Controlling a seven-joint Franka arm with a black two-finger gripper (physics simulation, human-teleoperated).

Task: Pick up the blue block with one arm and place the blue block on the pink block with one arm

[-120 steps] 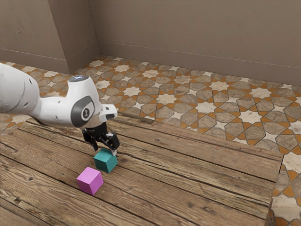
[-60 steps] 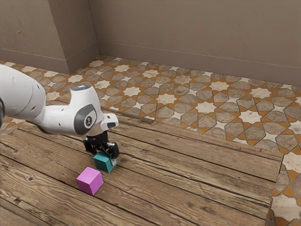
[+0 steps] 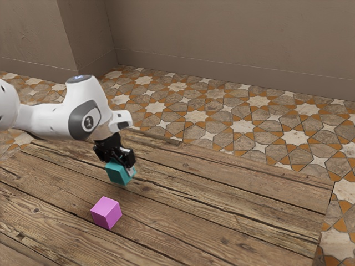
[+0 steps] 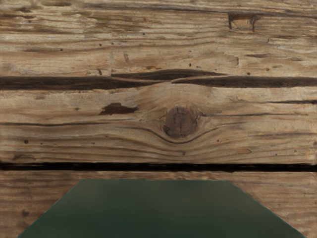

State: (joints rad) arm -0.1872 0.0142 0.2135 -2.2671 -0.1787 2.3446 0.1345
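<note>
While my gripper point(image 3: 119, 163) pinches the blue block point(image 3: 118, 174) above the table point(image 3: 222, 210), pickup looks done; stacking on the pink block point(image 3: 106, 213) remains.

Table point(image 3: 222, 188) rough knotty wood; blue block point(image 3: 119, 174) & pink block point(image 3: 106, 213) matt, smooth.

White rounded arm point(image 3: 50, 119), grey joints, black hand point(image 3: 119, 159).

gripper point(image 3: 117, 165) clamping blue block point(image 3: 120, 173), above table point(image 3: 222, 210)
</note>
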